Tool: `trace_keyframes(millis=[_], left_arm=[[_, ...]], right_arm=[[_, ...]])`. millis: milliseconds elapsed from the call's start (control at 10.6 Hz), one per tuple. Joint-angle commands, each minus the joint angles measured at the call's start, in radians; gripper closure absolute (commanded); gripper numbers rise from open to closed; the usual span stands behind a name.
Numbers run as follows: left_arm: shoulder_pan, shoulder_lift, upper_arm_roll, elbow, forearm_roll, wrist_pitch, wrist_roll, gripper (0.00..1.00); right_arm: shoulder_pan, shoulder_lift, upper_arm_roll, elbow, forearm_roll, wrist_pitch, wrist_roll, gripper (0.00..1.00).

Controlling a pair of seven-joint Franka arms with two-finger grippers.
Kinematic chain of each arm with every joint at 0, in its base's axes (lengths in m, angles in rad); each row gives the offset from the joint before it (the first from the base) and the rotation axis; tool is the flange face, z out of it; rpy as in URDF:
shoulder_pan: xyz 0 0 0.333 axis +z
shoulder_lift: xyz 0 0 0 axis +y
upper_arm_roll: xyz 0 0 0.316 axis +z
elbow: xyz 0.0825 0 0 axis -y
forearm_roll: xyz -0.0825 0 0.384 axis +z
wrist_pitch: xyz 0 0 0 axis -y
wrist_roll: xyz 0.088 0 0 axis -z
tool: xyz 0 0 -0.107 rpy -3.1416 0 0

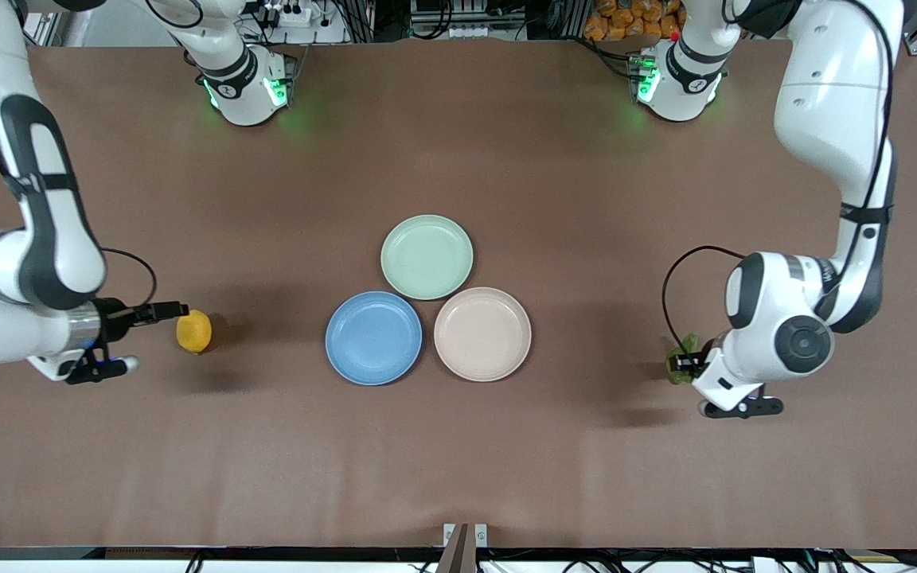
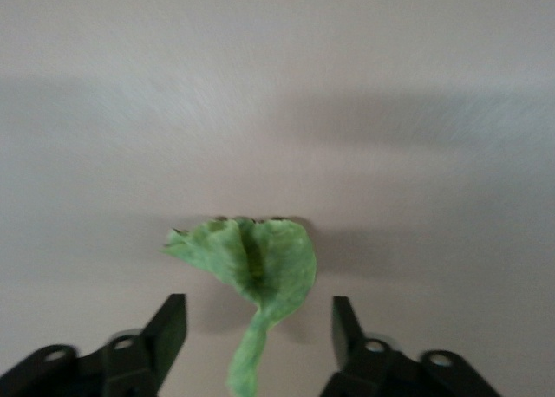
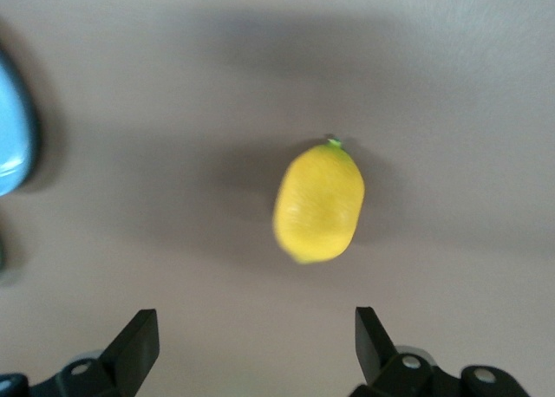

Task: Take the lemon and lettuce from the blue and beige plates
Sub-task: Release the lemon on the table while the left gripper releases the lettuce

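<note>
So we've got three plates bunched in the middle of the brown table (image 1: 458, 461): the blue plate (image 1: 373, 338) and the beige plate (image 1: 482, 334) sit side by side nearest the front camera, touching or nearly so, and a mint-green plate (image 1: 427, 256) sits just farther from the camera, tucked between them. All three look bare as far as we can see. The lemon (image 1: 193, 331) is lying on the bare table toward the right arm's end, well apart from the blue plate, and in the right wrist view the lemon (image 3: 318, 204) shows a little green nub at one tip, with an edge of the blue plate (image 3: 12, 128) peeking in at the side. The right gripper (image 3: 257, 343) is over the table right by the lemon, jaws spread wide apart with nothing between them, and the fruit isn't touching either finger. At the left arm's end, the lettuce (image 1: 682, 360) is a crinkled green leaf, well apart from the beige plate. From the left wrist view the lettuce (image 2: 251, 267) fans out with its stalk trailing back between the fingers, and the left gripper (image 2: 258, 329) has its jaws apart too, with clear gaps on both sides of the leaf. We can't tell whether the stalk touches any part of the gripper.
</note>
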Motion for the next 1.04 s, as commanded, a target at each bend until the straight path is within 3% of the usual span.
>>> trace_keyframes(millis=[0, 189, 474, 947], left_arm=[[0.003, -0.179, 0.002, -0.027, 0.017, -0.107, -0.004, 0.0], [0.003, -0.303, 0.001, -0.026, 0.017, -0.178, -0.001, 0.0], [0.002, -0.453, -0.008, -0.026, 0.016, -0.276, 0.0, 0.0], [-0.005, -0.593, -0.019, -0.027, -0.004, -0.396, 0.032, 0.0]], right_arm=[[0.029, -0.118, 0.004, 0.06, -0.009, -0.087, 0.052, 0.0], [0.046, -0.246, 0.006, 0.057, 0.001, -0.101, 0.106, 0.0], [0.068, -0.406, 0.004, 0.057, 0.001, -0.231, 0.241, 0.0], [0.123, -0.454, 0.004, 0.02, -0.044, -0.253, 0.252, 0.0]])
